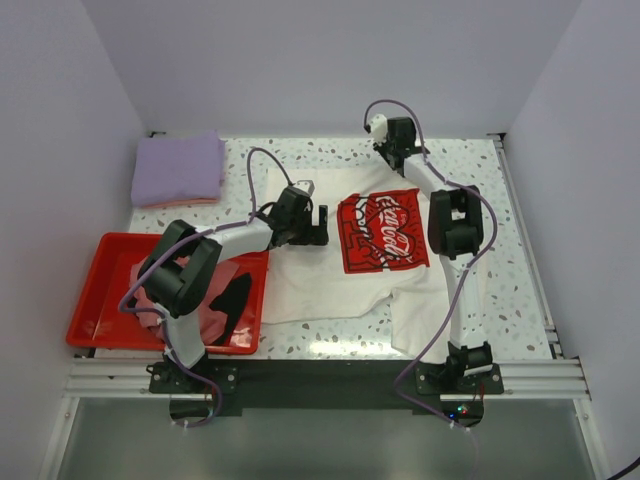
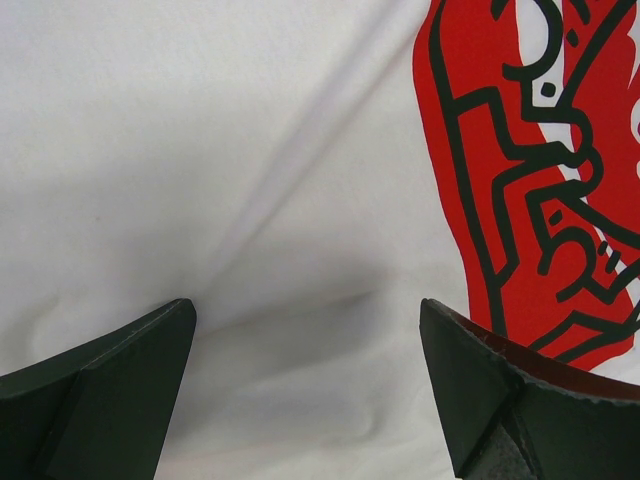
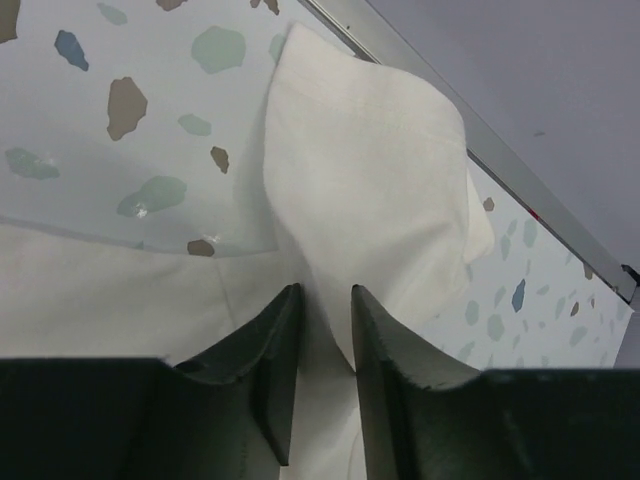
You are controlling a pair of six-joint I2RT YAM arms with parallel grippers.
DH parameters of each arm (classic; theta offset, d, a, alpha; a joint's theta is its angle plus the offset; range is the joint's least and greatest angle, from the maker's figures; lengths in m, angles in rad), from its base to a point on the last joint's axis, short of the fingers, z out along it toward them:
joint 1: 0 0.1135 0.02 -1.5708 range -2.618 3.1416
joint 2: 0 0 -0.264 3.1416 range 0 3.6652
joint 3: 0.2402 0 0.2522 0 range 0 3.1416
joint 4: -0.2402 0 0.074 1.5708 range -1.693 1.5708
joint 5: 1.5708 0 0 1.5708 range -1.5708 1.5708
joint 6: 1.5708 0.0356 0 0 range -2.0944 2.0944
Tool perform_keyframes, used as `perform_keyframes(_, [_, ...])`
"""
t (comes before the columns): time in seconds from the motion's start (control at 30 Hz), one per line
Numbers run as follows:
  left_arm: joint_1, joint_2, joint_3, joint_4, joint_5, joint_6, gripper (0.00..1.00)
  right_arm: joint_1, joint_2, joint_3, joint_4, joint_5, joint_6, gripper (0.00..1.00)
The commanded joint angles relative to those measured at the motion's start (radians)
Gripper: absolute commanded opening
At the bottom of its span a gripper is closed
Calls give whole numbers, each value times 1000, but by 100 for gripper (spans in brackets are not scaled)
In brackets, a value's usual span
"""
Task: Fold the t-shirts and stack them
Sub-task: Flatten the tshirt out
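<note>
Right gripper (image 3: 325,296): fingers pinched on a raised fold of the cream-white t-shirt (image 1: 330,285), at its far edge. Left gripper (image 2: 308,312): fingers apart, low over the same shirt, beside the red print (image 1: 383,232). Shirt lies spread mid-table. Lavender t-shirt (image 1: 178,168) folded, far-left corner. Red tray (image 1: 95,290) near-left.

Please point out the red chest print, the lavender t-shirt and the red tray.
red chest print (image 1: 383,232), top view, its middle
lavender t-shirt (image 1: 178,168), top view, middle of the folded cloth
red tray (image 1: 95,295), top view, bare left part
</note>
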Motion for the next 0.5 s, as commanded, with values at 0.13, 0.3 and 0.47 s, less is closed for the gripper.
perform_keyframes(0.13, [8, 35, -51, -107, 7, -22, 100, -7, -6, 74, 116, 139, 38, 0])
perform_keyframes(0.3, [8, 25, -63, -110, -2, -27, 100, -24, -9, 82, 111, 160, 79, 0])
perform_keyframes(0.47, [8, 21, -72, -121, -10, -31, 100, -59, -11, 90, 124, 205, 128, 0])
